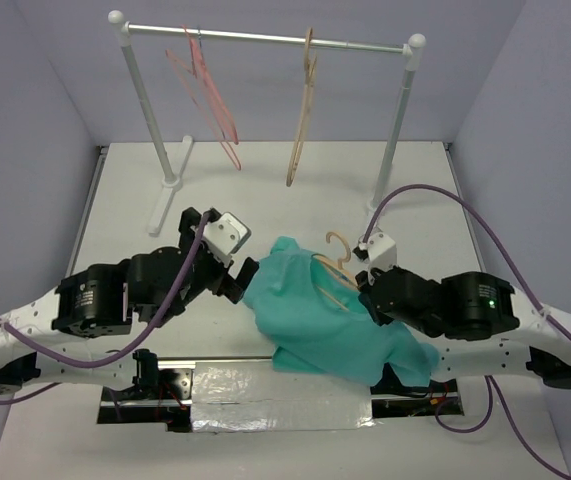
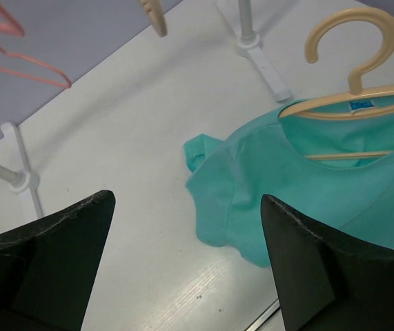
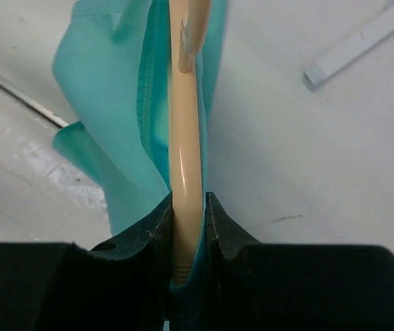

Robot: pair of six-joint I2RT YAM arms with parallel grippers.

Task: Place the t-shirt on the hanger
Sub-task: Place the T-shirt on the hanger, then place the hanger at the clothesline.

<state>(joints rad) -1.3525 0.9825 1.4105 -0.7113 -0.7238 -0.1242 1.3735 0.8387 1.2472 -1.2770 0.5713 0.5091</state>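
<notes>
While your right gripper (image 3: 186,207) clamps the cream plastic hanger (image 3: 185,138) inside the teal cloth t-shirt (image 2: 307,186), your left gripper (image 2: 186,200) gapes empty (the white rail rack (image 1: 265,38) stands well behind).

The t-shirt (image 1: 330,325) is small, plain and teal-green, crumpled in soft folds near the middle of the bench (image 1: 265,190), with one short sleeve hanging in the air. The hanger (image 1: 337,268) is pale cream-beige with thick curved arms. It sits in the shirt's neck opening, its bottom bar showing inside the collar below a small blue label, and its hook stands clear above the cloth. The right tool (image 3: 186,207) pinches one hanger arm edge-on, with teal fabric caught beside it at the grip, and the shirt drapes down from that arm
</notes>
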